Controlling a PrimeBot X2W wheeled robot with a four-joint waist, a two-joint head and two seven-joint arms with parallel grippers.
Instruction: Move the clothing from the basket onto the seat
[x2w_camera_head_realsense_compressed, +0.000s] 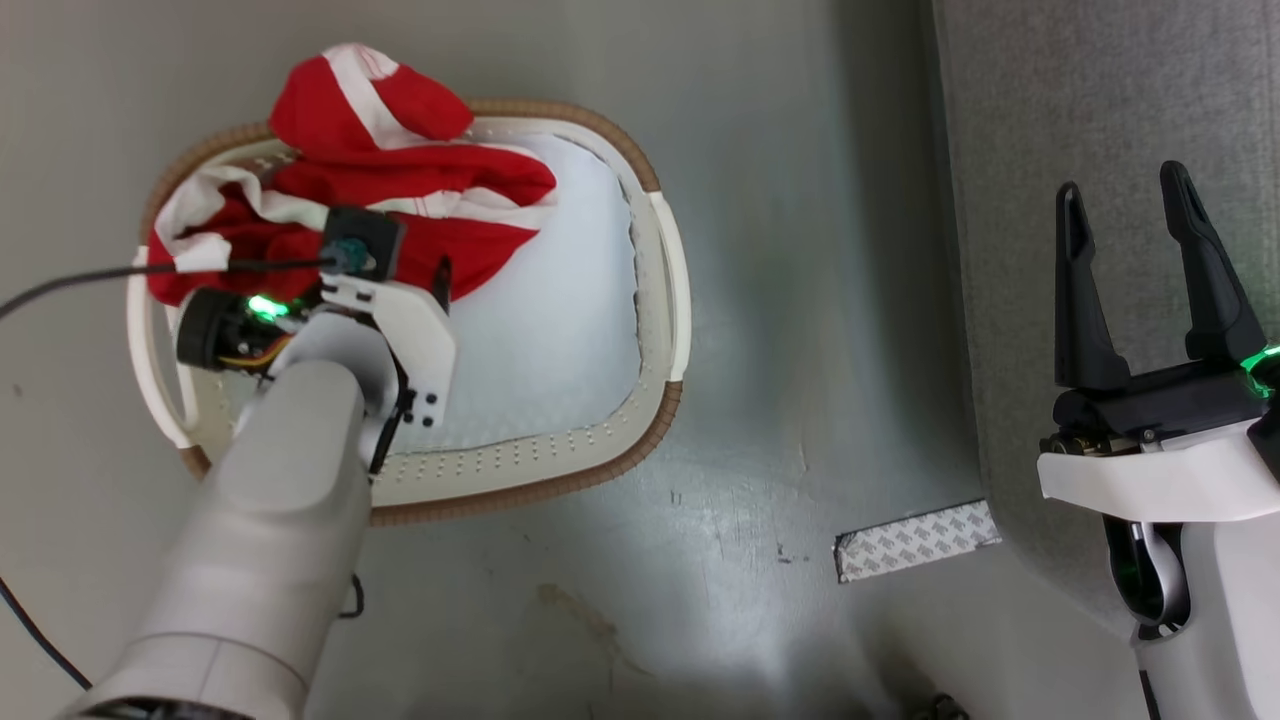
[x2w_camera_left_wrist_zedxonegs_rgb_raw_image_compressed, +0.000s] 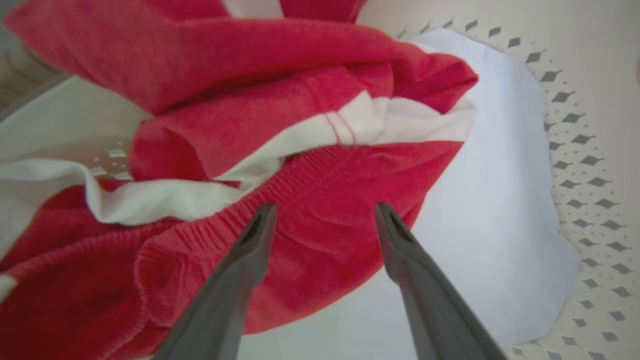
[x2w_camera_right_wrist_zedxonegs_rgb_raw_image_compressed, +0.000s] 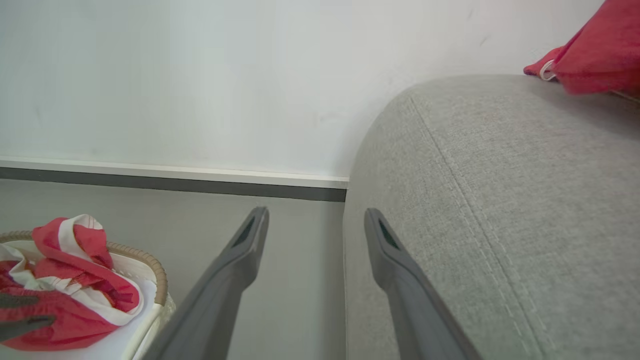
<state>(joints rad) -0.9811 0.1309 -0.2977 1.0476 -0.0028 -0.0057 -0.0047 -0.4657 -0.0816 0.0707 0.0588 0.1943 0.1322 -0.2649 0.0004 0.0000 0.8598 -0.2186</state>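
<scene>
Red clothing (x2w_camera_head_realsense_compressed: 400, 190) with white bands is heaped in the far left part of the cream basket (x2w_camera_head_realsense_compressed: 660, 250), one fold draped over the rim. My left gripper (x2w_camera_left_wrist_zedxonegs_rgb_raw_image_compressed: 325, 210) reaches down into the basket. It is open, its two fingertips spread just over an elastic-edged red garment (x2w_camera_left_wrist_zedxonegs_rgb_raw_image_compressed: 300, 125) with nothing clamped between them. My right gripper (x2w_camera_head_realsense_compressed: 1122, 185) hovers open and empty at the edge of the grey seat (x2w_camera_head_realsense_compressed: 1100, 100). In the right wrist view another red garment (x2w_camera_right_wrist_zedxonegs_rgb_raw_image_compressed: 595, 55) lies on the seat (x2w_camera_right_wrist_zedxonegs_rgb_raw_image_compressed: 500, 200), and the basket (x2w_camera_right_wrist_zedxonegs_rgb_raw_image_compressed: 155, 270) stands low at the left.
The basket's pale lining (x2w_camera_head_realsense_compressed: 560, 320) is bare on its right half. Grey floor (x2w_camera_head_realsense_compressed: 800, 350) separates basket and seat, with a patterned tape strip (x2w_camera_head_realsense_compressed: 915, 540) by the sofa's corner. A black cable (x2w_camera_head_realsense_compressed: 60, 285) runs to my left wrist. A wall with a dark skirting (x2w_camera_right_wrist_zedxonegs_rgb_raw_image_compressed: 175, 184) stands behind.
</scene>
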